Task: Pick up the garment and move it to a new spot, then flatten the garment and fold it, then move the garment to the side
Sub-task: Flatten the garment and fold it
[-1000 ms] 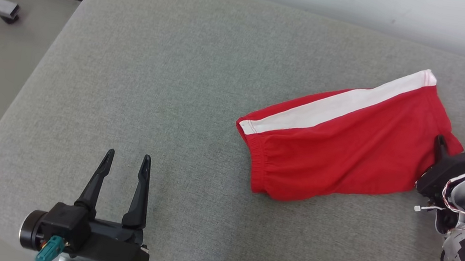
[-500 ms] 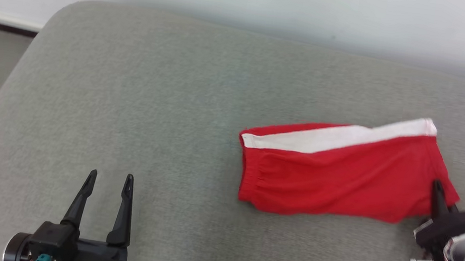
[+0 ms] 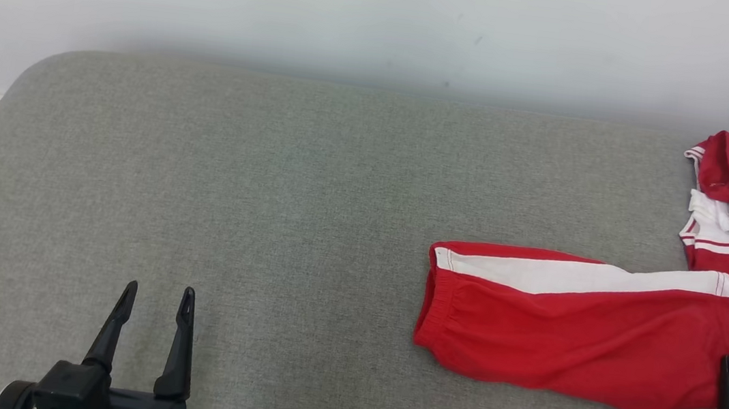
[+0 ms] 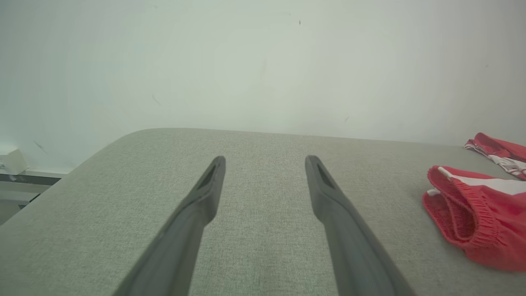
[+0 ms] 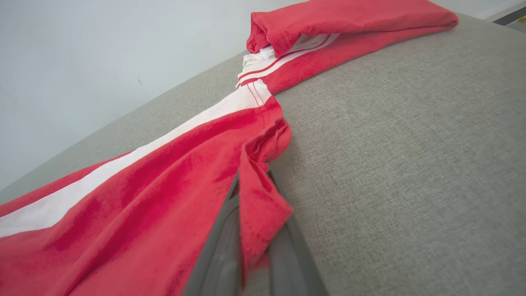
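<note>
Red shorts (image 3: pixel 570 331) lie flat on the grey surface (image 3: pixel 270 187), waistband toward the left pincer (image 3: pixel 160 289), which stands apart and empty, well clear of them. At their right end the right pincer (image 3: pixel 726 373) is clamped on the near hem corner.

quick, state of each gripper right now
left gripper: open, empty
right gripper: shut on the shorts
</note>
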Controlling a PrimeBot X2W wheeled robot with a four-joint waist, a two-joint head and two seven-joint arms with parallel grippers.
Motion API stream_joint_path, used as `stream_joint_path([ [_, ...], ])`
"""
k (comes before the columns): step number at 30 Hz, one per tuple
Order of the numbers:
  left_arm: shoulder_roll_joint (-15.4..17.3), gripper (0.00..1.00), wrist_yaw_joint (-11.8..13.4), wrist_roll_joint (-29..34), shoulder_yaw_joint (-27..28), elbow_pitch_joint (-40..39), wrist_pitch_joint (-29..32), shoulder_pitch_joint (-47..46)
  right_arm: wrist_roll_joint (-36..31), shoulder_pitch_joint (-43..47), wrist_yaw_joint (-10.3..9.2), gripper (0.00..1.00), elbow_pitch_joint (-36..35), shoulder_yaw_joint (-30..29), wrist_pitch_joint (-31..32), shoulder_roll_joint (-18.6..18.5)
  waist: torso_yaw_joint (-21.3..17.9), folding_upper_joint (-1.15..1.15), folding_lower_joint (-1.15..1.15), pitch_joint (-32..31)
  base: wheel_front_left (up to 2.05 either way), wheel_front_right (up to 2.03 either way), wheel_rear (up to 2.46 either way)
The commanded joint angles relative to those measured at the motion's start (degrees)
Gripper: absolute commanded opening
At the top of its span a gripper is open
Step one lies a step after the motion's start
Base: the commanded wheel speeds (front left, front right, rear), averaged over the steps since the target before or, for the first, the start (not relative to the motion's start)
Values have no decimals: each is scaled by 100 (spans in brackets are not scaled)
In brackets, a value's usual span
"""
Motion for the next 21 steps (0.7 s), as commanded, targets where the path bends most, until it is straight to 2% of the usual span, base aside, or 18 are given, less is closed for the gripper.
stream_joint_path([
  [1,-7,100,-30,53,34,-20,-16,107,-110,28,-17,0,-57,-40,-33,14,-88,0,1,-64,0,0,0],
  [12,-7,100,-62,155,154,66,-16,211,-639,-80,-17,0,-791,209,155,432,-157,0,1,-268,0,0,0],
  [15,-7,100,-79,158,154,88,-16,208,-909,7,-17,0,-1291,466,340,687,-111,0,1,-338,0,0,0],
  [21,-7,100,-90,137,91,96,-16,185,-1229,122,-17,0,-1838,741,620,1016,25,0,1,-387,0,0,0],
])
